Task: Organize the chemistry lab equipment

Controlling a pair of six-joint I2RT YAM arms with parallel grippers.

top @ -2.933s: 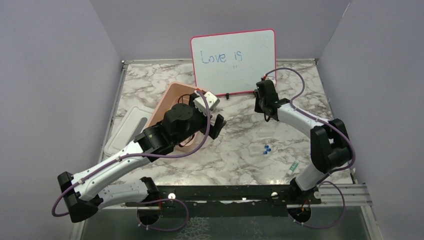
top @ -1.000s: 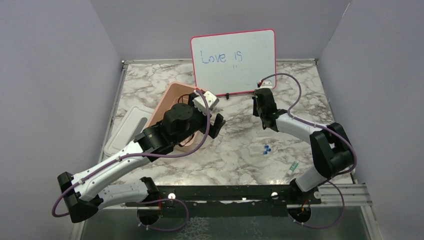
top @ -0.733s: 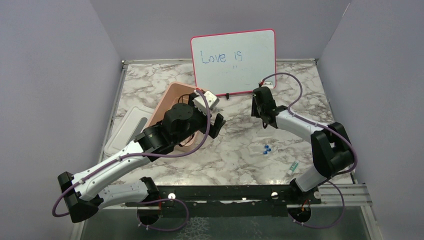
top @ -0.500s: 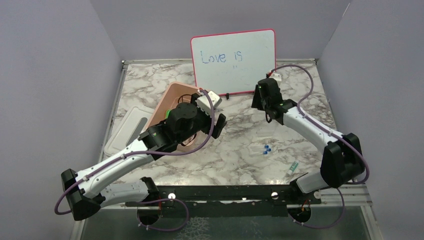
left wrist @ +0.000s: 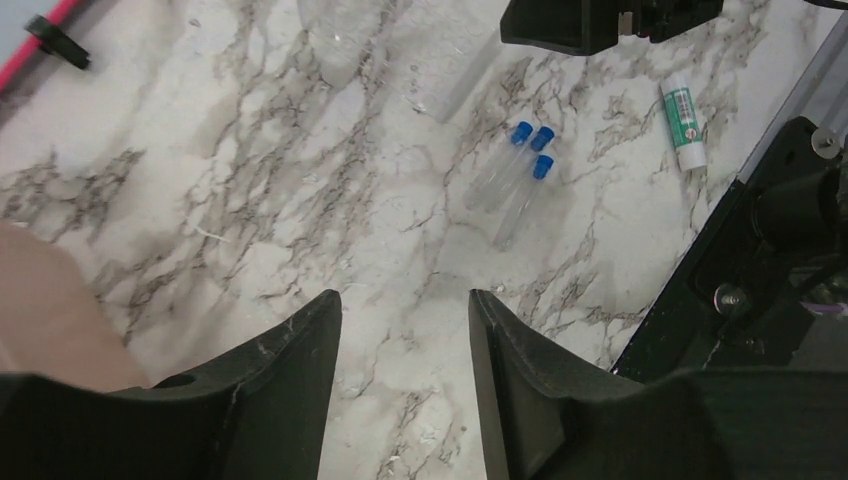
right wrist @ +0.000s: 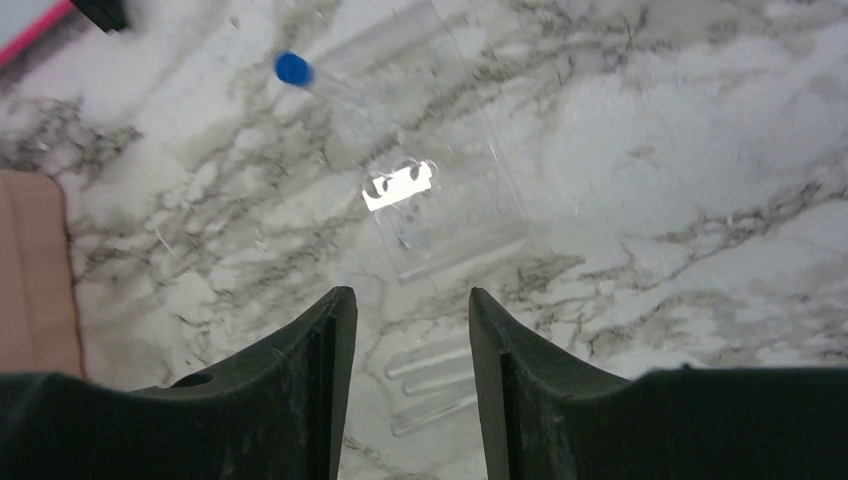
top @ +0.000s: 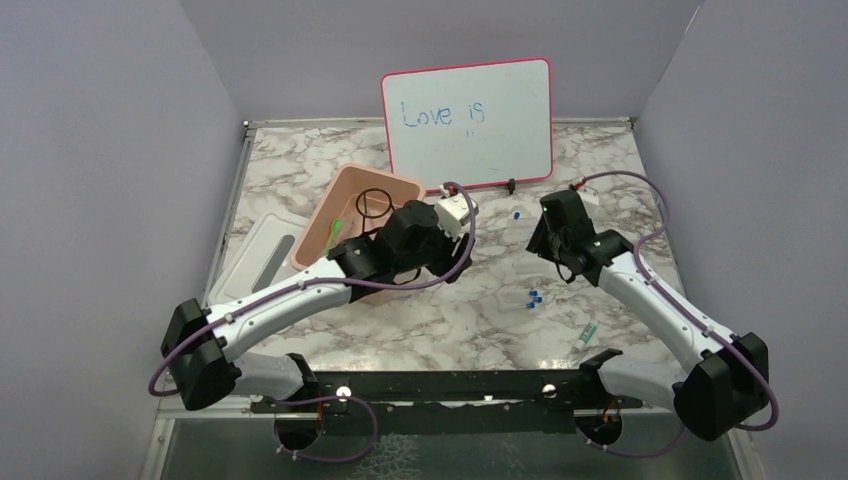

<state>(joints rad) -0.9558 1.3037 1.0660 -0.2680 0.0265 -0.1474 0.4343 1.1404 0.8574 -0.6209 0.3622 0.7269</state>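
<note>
A: What's changed?
B: L arm swung off the pink tub (top: 385,176) twd mid-surface. Ring stand (top: 374,203) + green-handled tool (top: 334,233) now show inside it. R arm pulled back from the whiteboard (top: 466,120), and a lone blue-cap tube (top: 516,213) lies uncovered on the surface by its foot.
A: Jaws?
B: Left jaws and right jaws both parted, nothing btwn them.
A: So?
B: Prob two items stowed, tubes still out. Three tubes (left wrist: 515,175) lie together on the surface just ahead of the left jaws, likely next.
</note>
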